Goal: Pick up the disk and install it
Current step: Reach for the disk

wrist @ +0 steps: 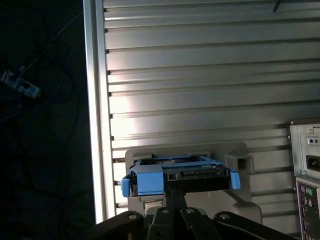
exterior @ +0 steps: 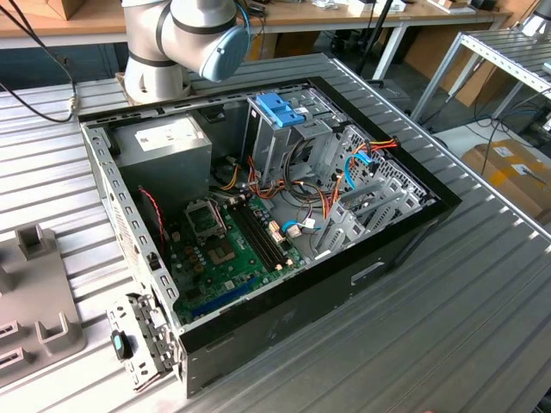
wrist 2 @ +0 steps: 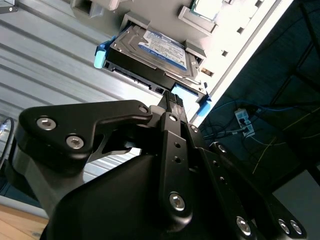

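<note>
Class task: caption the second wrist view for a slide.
Gripper near the hard drive in its light-blue carrier, seated in a grey holder on the ribbed table.

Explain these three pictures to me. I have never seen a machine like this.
This is a robot arm standing on a ribbed metal table. The exterior view looks on from off the arm: an open computer case lies on the table. Both wrist views come from cameras riding on the arm, looking past its black hand. In front of the hand sits the disk, in a light-blue frame, resting in a grey holder. The hand is right at the disk; whether it grips it is unclear.
</note>
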You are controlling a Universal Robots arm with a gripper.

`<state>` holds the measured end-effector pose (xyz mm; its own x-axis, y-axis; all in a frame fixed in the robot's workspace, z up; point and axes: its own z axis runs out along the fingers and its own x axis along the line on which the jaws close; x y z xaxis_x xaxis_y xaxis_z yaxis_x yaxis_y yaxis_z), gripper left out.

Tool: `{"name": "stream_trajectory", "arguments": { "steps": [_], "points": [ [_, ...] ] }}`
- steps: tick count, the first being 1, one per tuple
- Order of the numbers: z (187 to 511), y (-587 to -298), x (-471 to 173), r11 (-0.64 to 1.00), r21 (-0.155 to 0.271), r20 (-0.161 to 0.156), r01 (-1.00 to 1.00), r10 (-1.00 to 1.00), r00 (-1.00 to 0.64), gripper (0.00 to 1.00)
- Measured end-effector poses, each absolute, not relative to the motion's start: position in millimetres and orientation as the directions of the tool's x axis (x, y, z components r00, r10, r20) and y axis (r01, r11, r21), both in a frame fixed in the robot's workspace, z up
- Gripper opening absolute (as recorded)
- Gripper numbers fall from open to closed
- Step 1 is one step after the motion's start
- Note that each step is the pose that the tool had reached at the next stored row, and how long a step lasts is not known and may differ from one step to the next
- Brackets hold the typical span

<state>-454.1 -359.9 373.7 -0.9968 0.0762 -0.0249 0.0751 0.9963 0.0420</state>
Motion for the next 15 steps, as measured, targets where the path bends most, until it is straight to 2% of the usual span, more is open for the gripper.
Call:
{"name": "stream_trajectory", "arguments": {
  "steps": [15],
  "points": [
    [366,-358,-466,0.996,0.038,-0.025,0.075,0.076,-0.997,0.11]
  ]
}}
